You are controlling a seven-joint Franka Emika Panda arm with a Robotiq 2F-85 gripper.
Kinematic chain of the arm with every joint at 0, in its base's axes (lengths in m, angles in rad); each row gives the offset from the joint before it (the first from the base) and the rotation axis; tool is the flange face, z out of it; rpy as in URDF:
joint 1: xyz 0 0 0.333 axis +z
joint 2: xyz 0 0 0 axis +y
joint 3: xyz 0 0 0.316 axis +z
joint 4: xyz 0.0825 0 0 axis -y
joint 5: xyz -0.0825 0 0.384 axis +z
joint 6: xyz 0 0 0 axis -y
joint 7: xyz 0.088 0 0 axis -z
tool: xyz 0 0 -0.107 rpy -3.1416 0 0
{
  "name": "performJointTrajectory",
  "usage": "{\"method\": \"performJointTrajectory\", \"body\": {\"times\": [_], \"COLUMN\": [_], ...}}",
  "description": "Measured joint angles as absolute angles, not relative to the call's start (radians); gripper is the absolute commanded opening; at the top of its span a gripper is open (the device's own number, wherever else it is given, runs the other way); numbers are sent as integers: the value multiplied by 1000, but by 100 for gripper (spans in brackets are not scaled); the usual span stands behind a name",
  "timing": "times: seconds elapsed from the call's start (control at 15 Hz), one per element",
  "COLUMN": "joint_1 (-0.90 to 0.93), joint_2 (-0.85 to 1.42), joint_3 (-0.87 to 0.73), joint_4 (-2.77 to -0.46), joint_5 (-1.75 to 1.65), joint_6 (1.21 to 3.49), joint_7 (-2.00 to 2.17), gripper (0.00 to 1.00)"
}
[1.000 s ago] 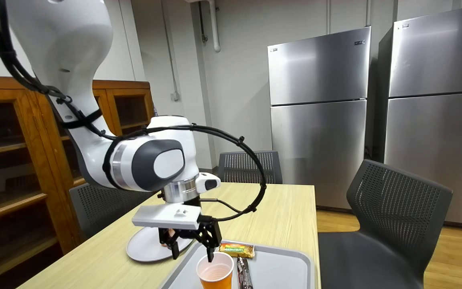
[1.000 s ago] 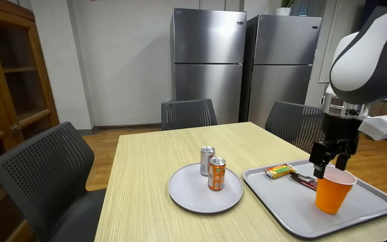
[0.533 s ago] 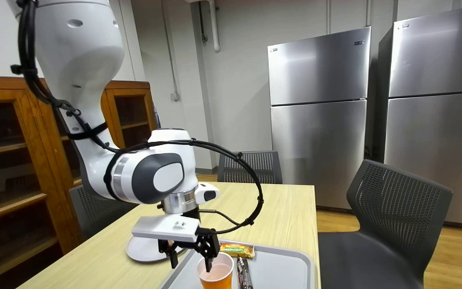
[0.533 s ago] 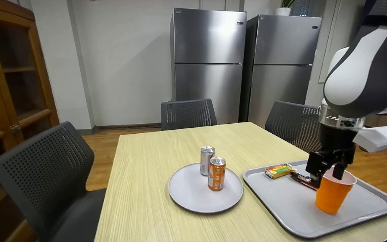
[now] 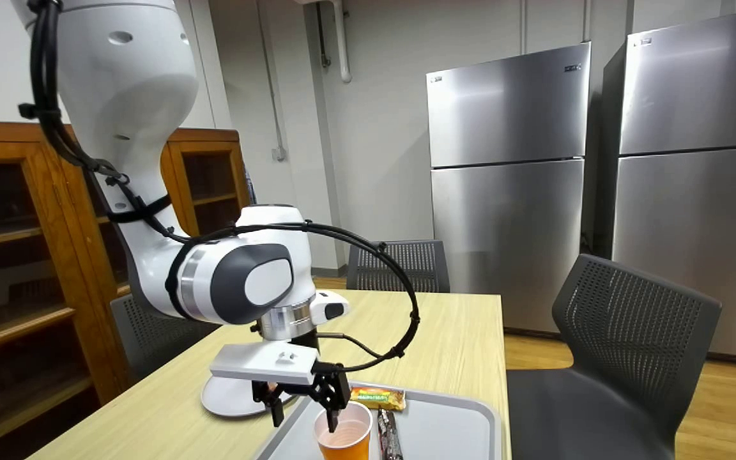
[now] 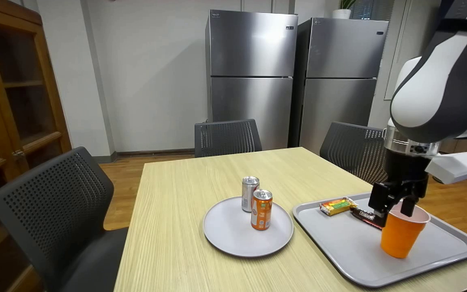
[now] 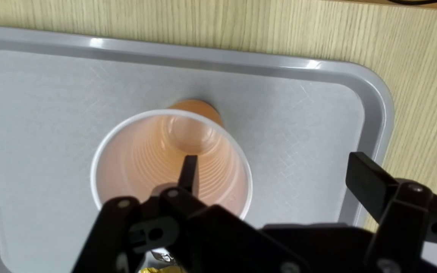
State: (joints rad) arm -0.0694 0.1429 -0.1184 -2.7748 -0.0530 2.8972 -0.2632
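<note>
My gripper (image 5: 305, 423) is open and empty above the grey tray (image 5: 451, 431). An orange plastic cup with a white rim (image 6: 399, 239) stands upright on the tray (image 6: 339, 243). In the wrist view my gripper (image 7: 273, 163) has one finger over the mouth of the cup (image 7: 127, 163) and the other outside it, with the near cup wall between them. In an exterior view the gripper (image 6: 396, 213) overlaps the cup's rim. I cannot tell how far the finger reaches below the rim, or whether it touches. A yellow-orange wrapped bar (image 6: 337, 206) and a dark wrapped bar (image 6: 365, 217) lie beside the cup.
A grey plate (image 6: 225, 231) on the wooden table (image 6: 176, 194) holds an orange can (image 6: 261, 213) and a silver can (image 6: 249, 192). Dark chairs (image 6: 55, 215) surround the table. A wooden cabinet (image 5: 29, 255) and refrigerators (image 5: 508, 211) stand behind.
My gripper has moved down toward the cup's mouth, with its fingers still apart. Over the last half second it hardly moves. The cup, bars, plate and cans stay in place.
</note>
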Motion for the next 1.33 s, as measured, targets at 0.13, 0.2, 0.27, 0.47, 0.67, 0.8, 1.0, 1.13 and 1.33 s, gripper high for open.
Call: {"method": "performJointTrajectory", "body": {"times": [0.13,0.2,0.27,0.47,0.67,0.8,1.0,1.13,1.33], "joint_1": [-69,-69,-69,-70,-70,-70,-69,-69,-69], "joint_2": [148,154,163,197,234,250,265,273,288], "joint_3": [-124,-131,-138,-149,-149,-149,-149,-149,-149], "joint_4": [-2774,-2773,-2771,-2757,-2739,-2730,-2721,-2715,-2706], "joint_5": [-85,-109,-128,-142,-142,-142,-142,-142,-142], "joint_6": [2917,2933,2952,2986,2996,2997,2999,3000,3000], "joint_7": [-249,-238,-231,-229,-229,-229,-229,-229,-229], "gripper": [100,100,100,100,100,72,63,46,22]}}
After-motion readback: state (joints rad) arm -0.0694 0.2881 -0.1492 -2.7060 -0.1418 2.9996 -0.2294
